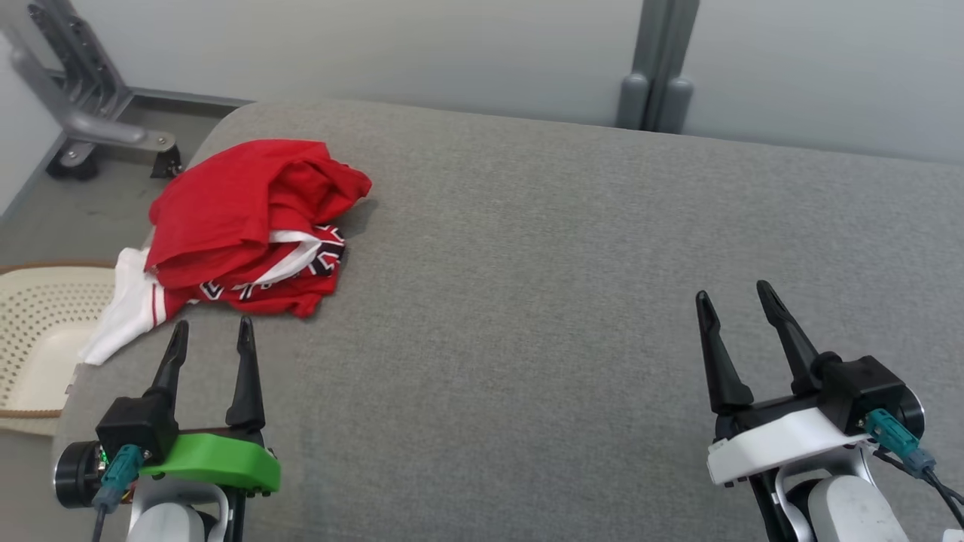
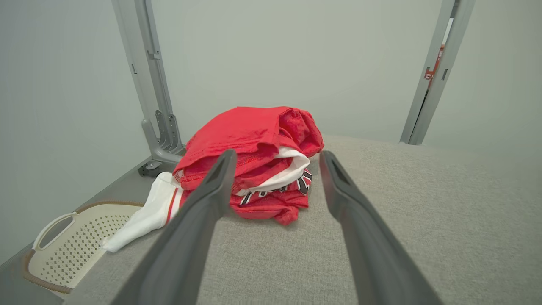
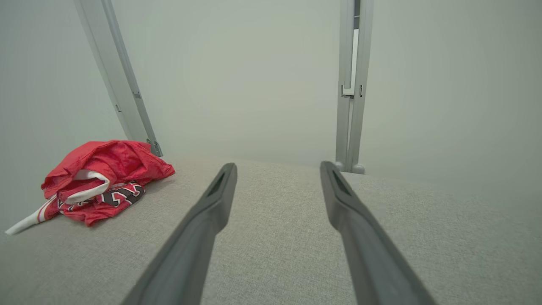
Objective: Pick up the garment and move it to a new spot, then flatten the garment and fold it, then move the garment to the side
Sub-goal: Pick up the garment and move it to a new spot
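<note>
Both of my grippers hover low over the near edge of the grey cushion [image 1: 527, 301], fingers spread wide apart. My left gripper [image 1: 212, 325] sits by the near left corner, its tips just short of the garment [image 1: 241, 218] and not touching it. My right gripper [image 1: 733, 292] is near the right edge, well apart from it. The garment is a crumpled red heap with white and black trim by the cushion's far left corner, one white part trailing over the left edge towards a cream perforated basket [image 1: 38, 331] below.
</note>
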Tool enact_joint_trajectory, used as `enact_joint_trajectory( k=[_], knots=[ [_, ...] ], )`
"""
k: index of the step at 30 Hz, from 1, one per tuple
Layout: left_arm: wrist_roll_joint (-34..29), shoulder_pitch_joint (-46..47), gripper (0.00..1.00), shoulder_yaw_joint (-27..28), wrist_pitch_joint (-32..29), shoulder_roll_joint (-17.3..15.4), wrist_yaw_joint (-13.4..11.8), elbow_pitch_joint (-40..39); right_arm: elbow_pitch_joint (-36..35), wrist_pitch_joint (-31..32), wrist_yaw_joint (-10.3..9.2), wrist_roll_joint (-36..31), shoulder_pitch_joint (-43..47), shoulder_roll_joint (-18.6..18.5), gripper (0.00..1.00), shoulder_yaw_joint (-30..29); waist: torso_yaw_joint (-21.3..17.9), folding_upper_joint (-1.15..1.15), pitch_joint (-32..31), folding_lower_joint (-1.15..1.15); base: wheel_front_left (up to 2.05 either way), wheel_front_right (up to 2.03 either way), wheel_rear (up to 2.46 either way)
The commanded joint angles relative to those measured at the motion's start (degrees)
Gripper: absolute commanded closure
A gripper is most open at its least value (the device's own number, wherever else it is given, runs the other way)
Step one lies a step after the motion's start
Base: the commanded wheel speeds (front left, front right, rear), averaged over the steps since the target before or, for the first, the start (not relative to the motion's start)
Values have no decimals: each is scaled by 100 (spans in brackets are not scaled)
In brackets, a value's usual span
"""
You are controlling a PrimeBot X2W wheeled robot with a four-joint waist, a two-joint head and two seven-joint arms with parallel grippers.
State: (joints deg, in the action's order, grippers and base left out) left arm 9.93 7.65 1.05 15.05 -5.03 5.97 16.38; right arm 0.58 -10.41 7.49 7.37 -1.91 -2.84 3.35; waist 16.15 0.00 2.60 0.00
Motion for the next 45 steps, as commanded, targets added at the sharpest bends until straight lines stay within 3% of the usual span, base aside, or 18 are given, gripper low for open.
enact_joint_trajectory(
  k=[1, 13, 24, 34, 45],
  knots=[
    [-32, 23, 0, 54, 18, -2, -25, -32, -36, 30, 0, -19, -65, -19, 0, 24, 362, 0, 83, 0, 0, 0, 0],
    [-58, 23, 0, 316, 18, 83, 15, -104, -156, 148, 0, -34, -116, -74, 0, 40, 756, 0, 206, 0, 0, 0, 0],
    [8, 752, 0, 184, 11, 103, 105, 250, -369, 336, 0, -52, -398, -197, 0, 112, 515, 0, 815, 0, 0, 0, 0],
    [369, 2363, 0, -106, -93, -162, 152, 2094, -615, 545, 0, -89, -846, -383, 0, 190, 80, 0, 1727, 0, 0, 0, 0],
    [903, 3834, 0, -426, -80, -646, 159, 4096, -767, 620, 0, -108, -1109, -447, 0, 76, -137, 0, 2264, 0, 0, 0, 0]
  ],
)
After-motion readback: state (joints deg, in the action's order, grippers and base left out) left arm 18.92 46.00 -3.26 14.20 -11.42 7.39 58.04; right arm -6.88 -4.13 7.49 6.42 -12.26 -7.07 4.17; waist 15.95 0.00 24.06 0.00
